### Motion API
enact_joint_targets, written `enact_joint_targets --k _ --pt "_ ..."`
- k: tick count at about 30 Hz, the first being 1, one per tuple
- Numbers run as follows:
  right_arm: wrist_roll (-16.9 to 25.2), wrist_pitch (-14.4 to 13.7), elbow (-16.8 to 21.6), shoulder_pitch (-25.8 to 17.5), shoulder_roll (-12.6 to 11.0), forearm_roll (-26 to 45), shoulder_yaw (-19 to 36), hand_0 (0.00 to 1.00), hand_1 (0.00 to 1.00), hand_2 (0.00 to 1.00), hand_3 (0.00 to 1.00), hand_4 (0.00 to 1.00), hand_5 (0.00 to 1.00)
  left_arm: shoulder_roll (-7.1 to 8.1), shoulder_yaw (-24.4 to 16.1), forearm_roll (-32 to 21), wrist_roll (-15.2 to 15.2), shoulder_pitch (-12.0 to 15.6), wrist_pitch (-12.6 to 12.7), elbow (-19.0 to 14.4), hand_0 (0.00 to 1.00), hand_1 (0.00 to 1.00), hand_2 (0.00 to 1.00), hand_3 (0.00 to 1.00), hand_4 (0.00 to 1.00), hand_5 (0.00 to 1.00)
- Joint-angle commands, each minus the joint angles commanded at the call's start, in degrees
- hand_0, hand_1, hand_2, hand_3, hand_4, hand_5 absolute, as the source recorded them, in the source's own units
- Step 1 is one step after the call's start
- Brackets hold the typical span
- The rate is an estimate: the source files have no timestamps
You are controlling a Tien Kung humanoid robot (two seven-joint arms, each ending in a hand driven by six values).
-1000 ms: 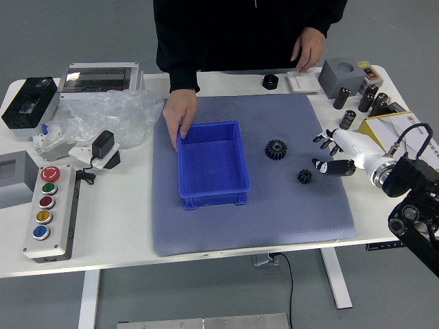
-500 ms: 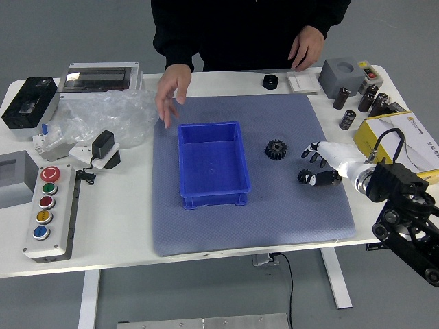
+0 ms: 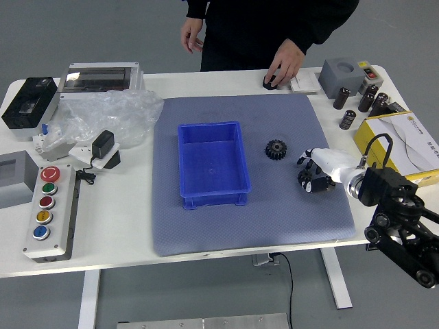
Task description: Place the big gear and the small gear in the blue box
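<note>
Grey-blue matting covers the middle of your white table (image 3: 116, 226); read the clock around the large black toothed gear (image 3: 276, 149), twelve at the far side. Your blue rectangular open-topped box (image 3: 214, 200) sits between eight and nine o'clock. Your small black toothed gear (image 3: 303, 175) lies between four and five on the mat (image 3: 260, 223), partly hidden by your black-and-white right robot hand (image 3: 317, 171); you cannot tell whether that hand grasps it. At twelve, a person's hand (image 3: 287, 60) reaches over a black round part (image 3: 269, 82); the person's other hand (image 3: 192, 34) hangs near eleven, beyond the table.
</note>
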Motion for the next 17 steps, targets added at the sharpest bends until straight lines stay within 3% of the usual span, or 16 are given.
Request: enact_joint_targets --k 13,14,17 --pt "-0.2 -0.7 -0.5 0.0 0.3 -2.8 -0.7 0.552 0.528 0.618 0.676 0.628 0.235 -0.08 0.0 -0.2 0.0 0.0 0.0 0.0 0.827 0.851 0.848 0.874 0.715 0.277" --pt "-0.2 -0.7 -0.5 0.0 0.3 -3.1 -0.7 0.496 0.486 0.557 0.639 0.617 0.231 -0.09 0.0 -0.2 0.0 0.0 0.0 0.0 0.825 0.851 0.848 0.873 0.713 0.275" --pt "-0.2 -0.9 -0.5 0.0 0.4 -4.1 -0.7 0.496 0.486 0.557 0.639 0.617 0.231 -0.11 0.0 -0.2 0.0 0.0 0.0 0.0 0.825 0.851 0.848 0.873 0.713 0.275"
